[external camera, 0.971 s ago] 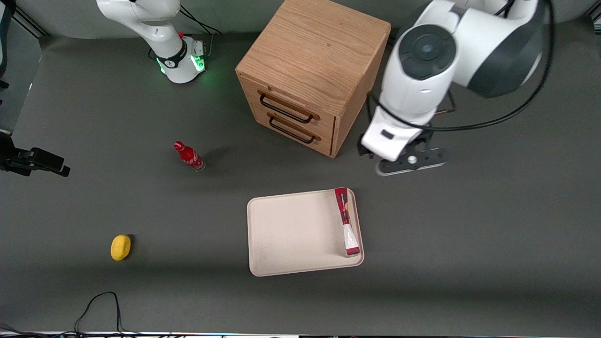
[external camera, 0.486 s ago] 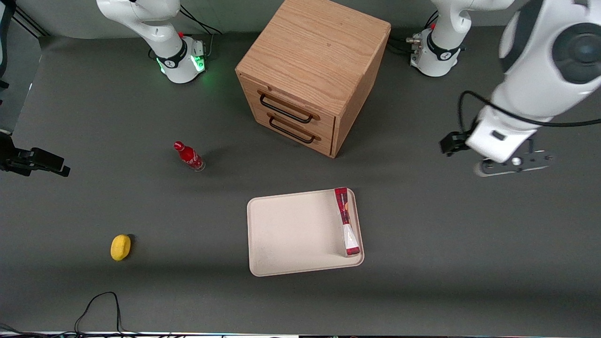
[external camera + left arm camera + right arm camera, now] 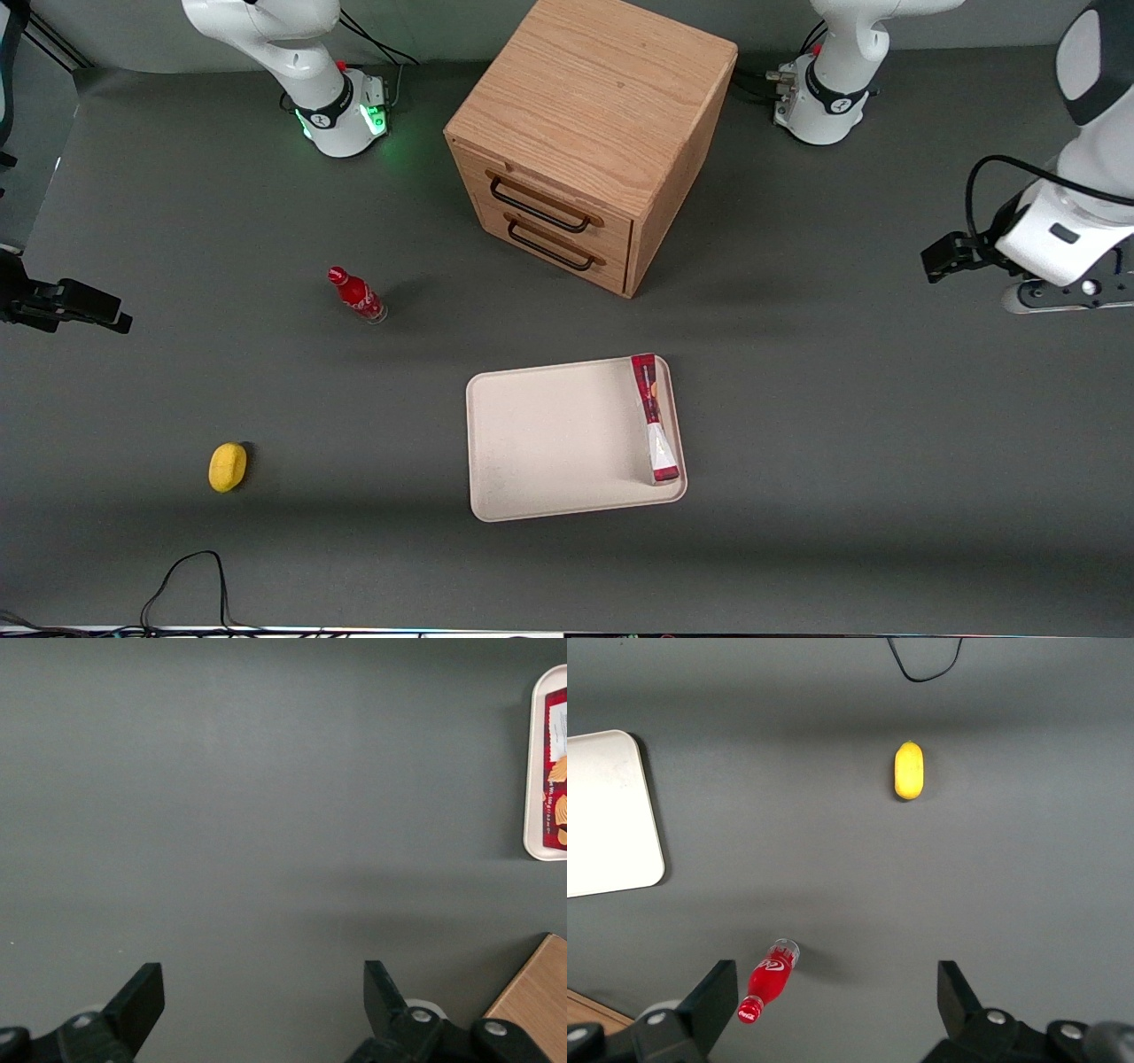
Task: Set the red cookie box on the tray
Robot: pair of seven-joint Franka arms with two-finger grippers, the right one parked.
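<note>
The red cookie box point(image 3: 654, 418) lies flat inside the tray point(image 3: 549, 443), along the tray's short edge on the working arm's side, in the lower centre of the front view; its white end points toward the front camera and its red end toward the wooden drawer cabinet point(image 3: 589, 142). It sits within the low rim, nothing holding it. The gripper point(image 3: 257, 1010) hovers over bare table at the working arm's end, well apart from the tray; in the front view it shows at the right edge of the frame point(image 3: 1067, 288). Its fingers point(image 3: 142, 997) stand wide apart with nothing between them, only grey tabletop showing in the gap. Judging by this, the placing step looks done and the arm is in the retreat phase of the task. The next move seems to call for little more than parking clear of the tray, without touching the box. A small red bottle point(image 3: 357, 295) and a yellow object point(image 3: 228, 466) stand toward the parked arm's end, untouched.
</note>
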